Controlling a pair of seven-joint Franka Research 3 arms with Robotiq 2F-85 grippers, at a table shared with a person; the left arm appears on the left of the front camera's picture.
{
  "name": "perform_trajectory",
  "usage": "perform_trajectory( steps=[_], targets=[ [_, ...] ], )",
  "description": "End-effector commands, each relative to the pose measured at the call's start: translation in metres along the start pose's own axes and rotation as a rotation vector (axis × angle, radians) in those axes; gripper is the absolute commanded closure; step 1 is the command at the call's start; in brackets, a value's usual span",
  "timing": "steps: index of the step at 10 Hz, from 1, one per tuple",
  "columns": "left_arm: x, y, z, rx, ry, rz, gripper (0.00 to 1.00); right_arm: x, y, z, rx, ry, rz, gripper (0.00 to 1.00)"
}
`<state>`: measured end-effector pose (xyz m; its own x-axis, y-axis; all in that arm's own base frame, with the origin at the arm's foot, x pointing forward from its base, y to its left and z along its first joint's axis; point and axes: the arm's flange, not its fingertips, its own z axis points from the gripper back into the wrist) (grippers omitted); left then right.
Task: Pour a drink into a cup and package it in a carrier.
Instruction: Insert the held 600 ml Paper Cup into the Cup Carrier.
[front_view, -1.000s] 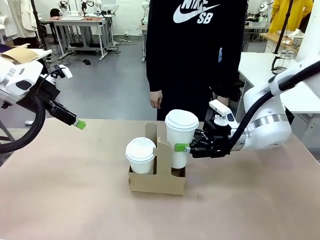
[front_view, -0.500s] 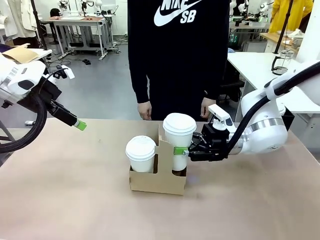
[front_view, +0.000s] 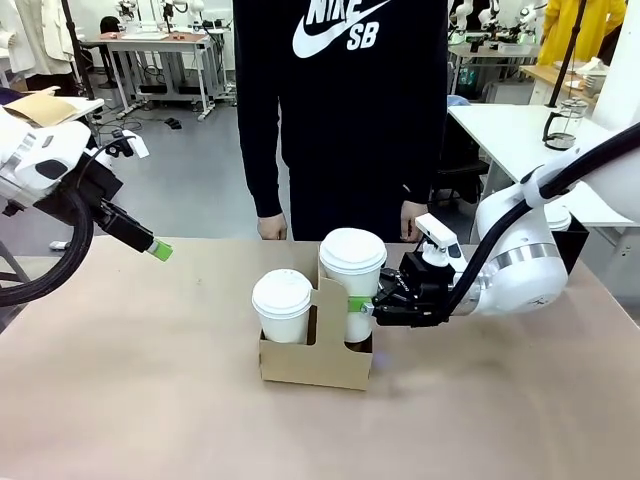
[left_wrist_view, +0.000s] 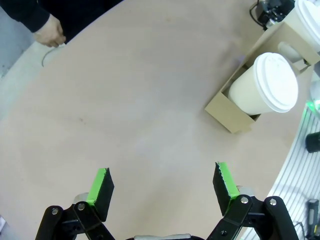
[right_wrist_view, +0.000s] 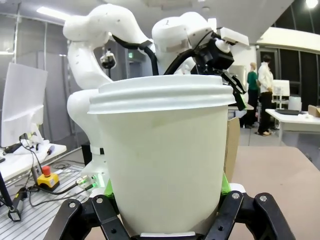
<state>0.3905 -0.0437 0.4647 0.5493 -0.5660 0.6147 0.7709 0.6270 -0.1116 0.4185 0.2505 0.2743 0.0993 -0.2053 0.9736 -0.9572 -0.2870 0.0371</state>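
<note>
I see the table (front_view: 120, 400), a bare tan sheet running under both arms. On it, just left of my right gripper (front_view: 362, 306), stands the carrier (front_view: 315, 362): a low brown cardboard box with a tall handle divider rising between two slots. The cup (front_view: 351, 280) I hold is tall, plain white paper with a white dome lid; it is being lowered into the carrier's slot nearest that gripper, and its lid stands higher than the second lidded cup (front_view: 282, 307) in the slot beyond the divider. My right gripper's jaws are clamped on the held cup's wall, a green pad (front_view: 357, 303) pressed against its side.

My left gripper (front_view: 160, 249) hangs well off to the far side of the carrier, above the table, jaws spread wide with nothing between them.

The left wrist view looks down on the second cup's round lid (left_wrist_view: 275, 82) and the carrier's end wall (left_wrist_view: 226, 113), beyond the open fingertips (left_wrist_view: 100, 184). The right wrist view puts the held cup (right_wrist_view: 162, 165) hard between its fingers, the cardboard divider (right_wrist_view: 232, 147) edging out behind it. A person's hand (left_wrist_view: 50, 31) rests at the table's far edge.
</note>
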Motion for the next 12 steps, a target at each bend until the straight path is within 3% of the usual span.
perform_trajectory(
  steps=[1, 11, 12],
  targets=[
    [0.002, 0.0, 0.0, -0.009, -0.005, 0.015, 0.0, -0.015, 0.001, 0.0, -0.035, 0.016, 0.057, 0.19],
    [0.002, 0.0, 0.0, -0.009, -0.005, 0.015, 0.0, -0.068, -0.005, 0.021, -0.021, 0.057, -0.052, 0.19],
    [0.002, 0.0, 0.0, -0.009, -0.005, 0.015, 0.0, -0.066, -0.002, 0.023, -0.01, 0.074, -0.035, 0.0]
  ],
)
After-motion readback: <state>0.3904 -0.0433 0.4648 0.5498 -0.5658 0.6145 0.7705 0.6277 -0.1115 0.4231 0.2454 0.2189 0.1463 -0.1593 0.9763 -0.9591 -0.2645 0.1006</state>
